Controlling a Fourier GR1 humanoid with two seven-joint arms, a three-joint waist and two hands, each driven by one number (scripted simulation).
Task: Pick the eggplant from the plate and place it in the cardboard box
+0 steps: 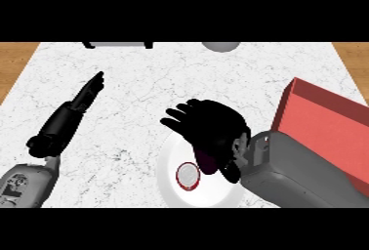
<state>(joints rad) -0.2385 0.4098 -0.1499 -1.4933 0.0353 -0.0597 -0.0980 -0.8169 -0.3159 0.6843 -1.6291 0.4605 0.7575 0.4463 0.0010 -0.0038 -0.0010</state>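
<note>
right hand (209, 129) over the white plate (173, 193) near the worktop's front edge, fingers stretched out to the left, not closed round the dark purple eggplant (207, 163), mostly hidden under the palm. small red-rimmed disc (188, 175) on the plate just beside it. red box (328, 127) at the worktop's right edge, right forearm partly in front. left hand (90, 90) toward the left edge, fingers straight and pressed together, holding nothing. grey round thing (221, 46) at the back edge.
</note>
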